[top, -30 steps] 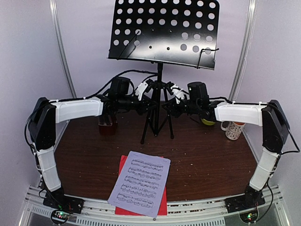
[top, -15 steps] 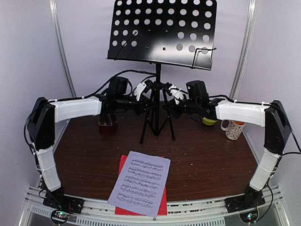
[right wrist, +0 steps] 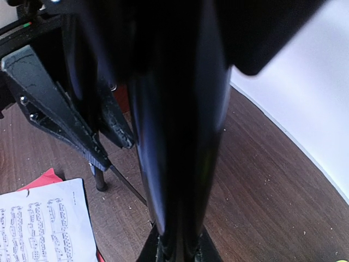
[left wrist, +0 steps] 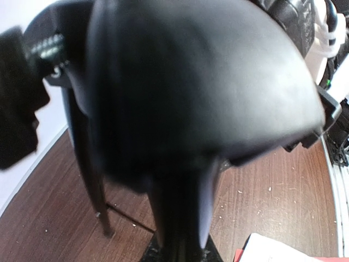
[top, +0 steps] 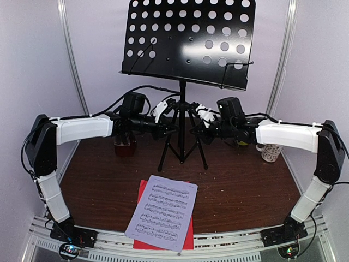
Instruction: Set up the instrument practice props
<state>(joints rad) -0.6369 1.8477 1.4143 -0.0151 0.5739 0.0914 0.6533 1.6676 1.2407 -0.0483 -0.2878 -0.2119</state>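
The black music stand (top: 182,112) rises at the table's back middle, its perforated desk (top: 188,41) tilted overhead. My left gripper (top: 170,130) is shut on its left leg, and my right gripper (top: 196,131) is shut on its right leg. The left leg fills the left wrist view, and the right leg fills the right wrist view too. A white music sheet (top: 162,212) lies near the front edge on top of a red sheet (top: 188,240). The red-brown metronome (top: 124,147) stands half hidden behind my left arm.
A spotted white mug (top: 269,153) stands at the right edge. A green bowl (top: 242,143) peeks from behind my right arm. White walls with metal rails close in the left, right and back sides. The stand's tripod legs (top: 163,161) spread over the brown tabletop.
My right gripper has closed on the stand's right leg. The stand has shifted in both grips: its desk sits lower and larger in view, and the legs have moved.
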